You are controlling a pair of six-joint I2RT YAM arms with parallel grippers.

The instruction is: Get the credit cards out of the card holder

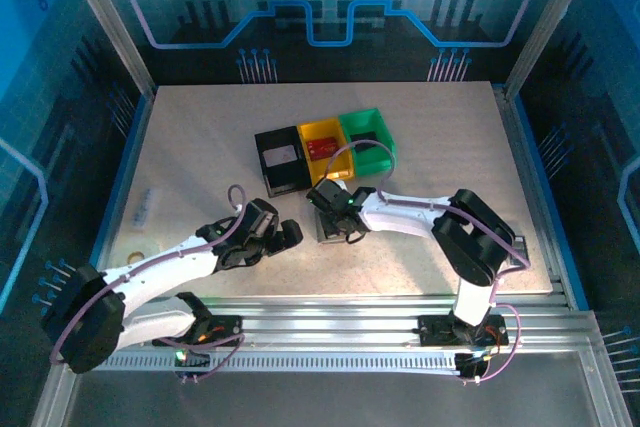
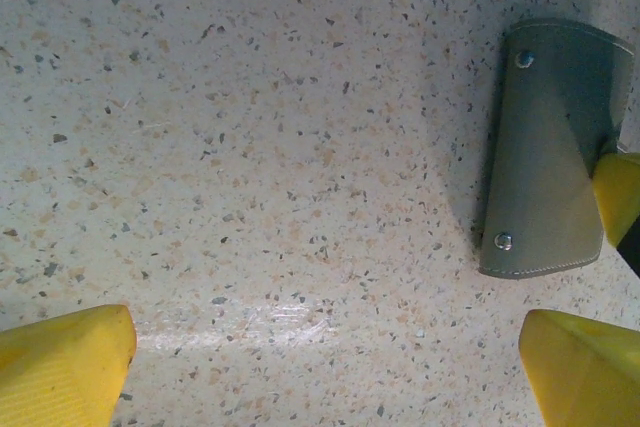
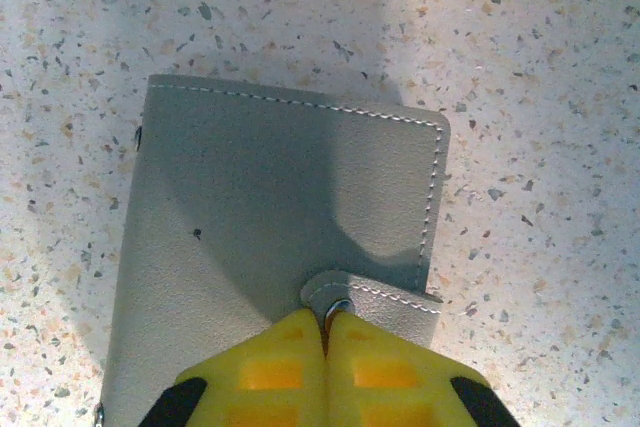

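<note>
**Right gripper** [image 3: 327, 335]: fingers clenched, tips pressed together with no gap. The tips rest on the snap tab [image 3: 385, 299] at the edge of the card holder [image 3: 270, 227] nearest the gripper. Whether the tab is pinched or only touched, cannot tell.

**Card holder:** grey, folded shut, tab fastened over its cover. It lies flat on the speckled table [image 1: 200, 137], under the right gripper.

**Left gripper** [image 2: 325, 347]: fingers [image 2: 60, 367] spread wide and released, with bare table between them. It hovers just left of the card holder, apart from it.

**Crowding:** in the left wrist view, one yellow finger of the right gripper overlaps the card holder's far edge.

**Beyond the card holder, away from the arms:**
- A black bin [image 1: 290, 185], a yellow bin [image 1: 342, 169] and a green bin [image 1: 378, 159] stand side by side, touching.
- A red credit card [image 1: 322, 148] lies in the yellow bin.
- The black bin holds something pale and the green bin something dark, both too small to tell.
</note>
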